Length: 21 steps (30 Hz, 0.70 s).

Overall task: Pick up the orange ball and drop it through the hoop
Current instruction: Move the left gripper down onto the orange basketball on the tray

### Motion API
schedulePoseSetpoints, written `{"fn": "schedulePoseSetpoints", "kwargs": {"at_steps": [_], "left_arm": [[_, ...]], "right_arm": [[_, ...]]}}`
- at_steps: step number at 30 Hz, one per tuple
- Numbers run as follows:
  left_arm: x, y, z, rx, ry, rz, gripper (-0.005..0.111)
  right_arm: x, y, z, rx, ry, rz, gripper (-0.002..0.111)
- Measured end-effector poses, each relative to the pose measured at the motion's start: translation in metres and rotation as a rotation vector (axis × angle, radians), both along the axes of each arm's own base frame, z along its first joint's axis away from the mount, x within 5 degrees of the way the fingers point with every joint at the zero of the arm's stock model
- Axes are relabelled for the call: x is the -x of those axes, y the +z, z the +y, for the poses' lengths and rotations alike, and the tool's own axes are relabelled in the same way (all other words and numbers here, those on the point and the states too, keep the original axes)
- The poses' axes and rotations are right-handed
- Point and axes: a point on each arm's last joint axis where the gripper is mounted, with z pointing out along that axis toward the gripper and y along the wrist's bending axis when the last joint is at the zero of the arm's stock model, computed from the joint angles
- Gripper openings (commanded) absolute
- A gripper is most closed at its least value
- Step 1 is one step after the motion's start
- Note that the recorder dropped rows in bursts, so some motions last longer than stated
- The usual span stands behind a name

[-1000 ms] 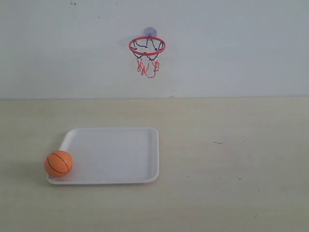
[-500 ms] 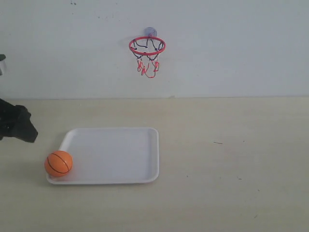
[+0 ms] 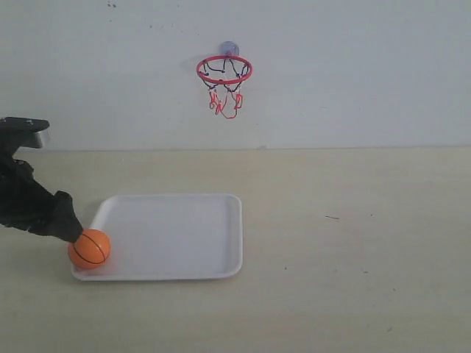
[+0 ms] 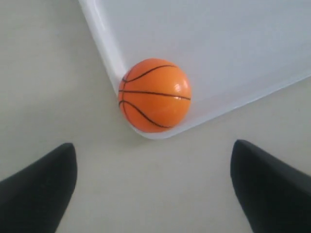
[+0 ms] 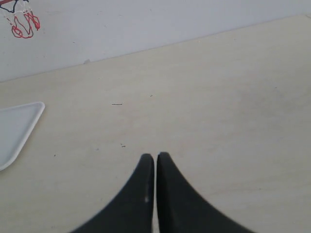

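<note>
The orange ball (image 3: pixel 89 248) rests against the corner rim of the white tray (image 3: pixel 176 228).

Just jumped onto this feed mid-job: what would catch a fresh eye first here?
The orange ball, sitting in the near left corner of the white tray, stands out most against the pale table. The black left hand hangs open right by it, jaws spread wider than the ball. On the back wall, the red-ringed hoop is mounted high up.
</note>
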Motion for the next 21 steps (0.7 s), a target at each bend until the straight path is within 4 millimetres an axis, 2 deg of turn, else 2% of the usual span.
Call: {"fn": "schedulePoseSetpoints", "kwargs": {"at_steps": [9, 21], "left_arm": [[-0.012, -0.028, -0.024, -0.020, -0.064, -0.011, 0.081], [-0.032, -0.055, -0.026, -0.027, -0.039, 0.009, 0.081]], "right_arm": [[0.000, 0.000, 0.000, 0.000, 0.000, 0.000, 0.001], [0.000, 0.000, 0.000, 0.000, 0.000, 0.000, 0.001]]}}
